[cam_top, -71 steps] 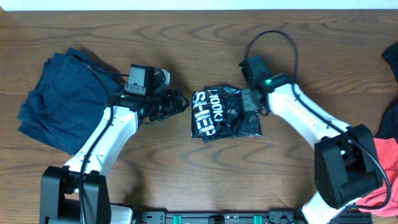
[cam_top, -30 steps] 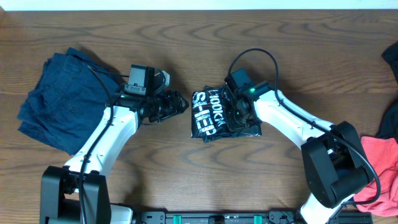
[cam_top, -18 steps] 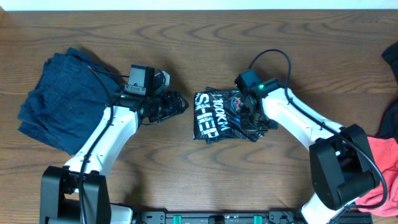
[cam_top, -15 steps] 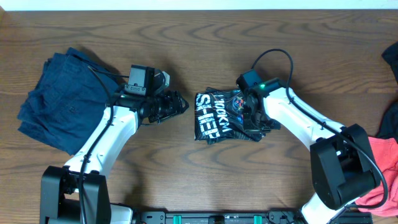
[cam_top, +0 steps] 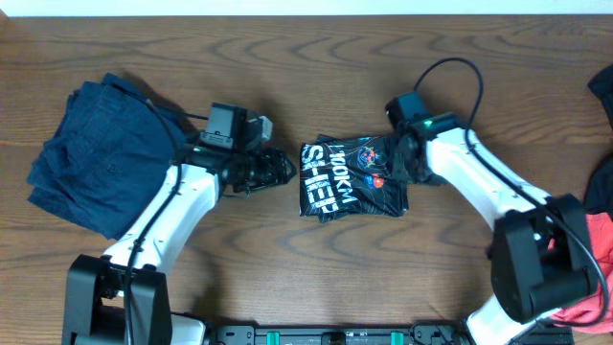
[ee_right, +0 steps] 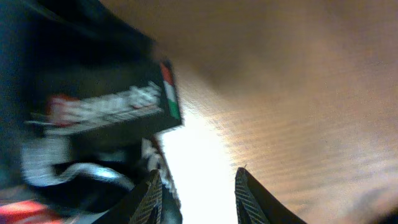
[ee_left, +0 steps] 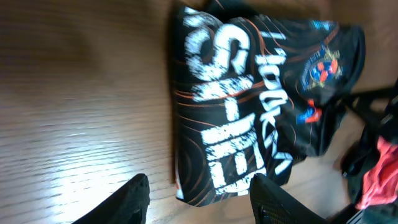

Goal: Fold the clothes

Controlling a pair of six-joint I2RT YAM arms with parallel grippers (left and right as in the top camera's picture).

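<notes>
Folded black jersey, navy garment beside left arm

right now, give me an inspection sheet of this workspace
surface: wooden table, brown grain
job's things: black jersey folded at centre, white print up; navy garment lying far left; coral-red garment at the right edge
clutter: dark cloth, cut off at the upper right edge
grippers: left gripper open beside the jersey, holding nothing; right gripper open at the jersey's right edge
cables: black cable loops above the right arm
surroundings: pale strip beyond the table's far edge
</notes>
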